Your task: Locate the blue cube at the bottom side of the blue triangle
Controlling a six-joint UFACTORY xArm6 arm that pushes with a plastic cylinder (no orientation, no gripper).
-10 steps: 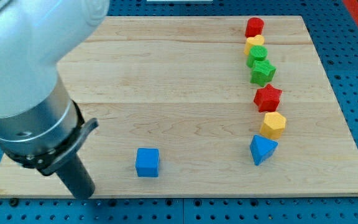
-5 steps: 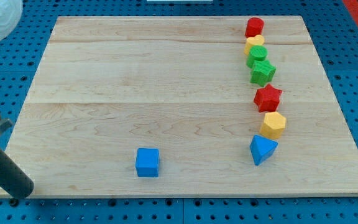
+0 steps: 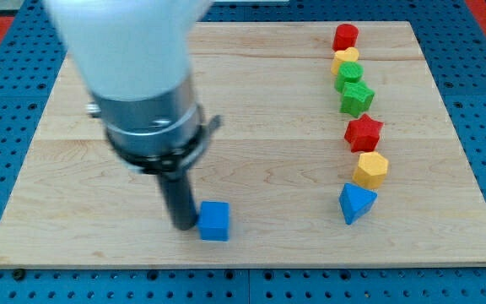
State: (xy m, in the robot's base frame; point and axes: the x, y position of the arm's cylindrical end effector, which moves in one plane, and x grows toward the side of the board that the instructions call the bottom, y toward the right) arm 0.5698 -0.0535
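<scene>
1. Eight blocks sat on the wooden tabletop point(image 3: 268, 101). Nearest the view's bottom was the blue cube point(image 3: 214, 221), left of centre.
2. My tip point(image 3: 184, 226) stood against the cube's left side, touching or all but touching it; the dark rod rose from there into the grey and white arm point(image 3: 133, 76) filling the view's upper left. The arm carried no gripper, so nothing was held or clamped.
3. Well apart to the view's right, at nearly the same height in the view, lay the blue triangle point(image 3: 356, 203). The cube was beside it at a distance, not below it.
4. Just above the triangle, and touching or nearly so, was a yellow hexagon-like block point(image 3: 370, 170).
5. Farther up the same column came a red star point(image 3: 364, 133), then a green star point(image 3: 357, 98).
6. A green round block point(image 3: 349, 73) sat against the green star's top, with a yellow block point(image 3: 346, 57) partly hidden behind it.
7. Farthest away, near the tabletop's top edge, stood a red cylinder point(image 3: 345, 36).
</scene>
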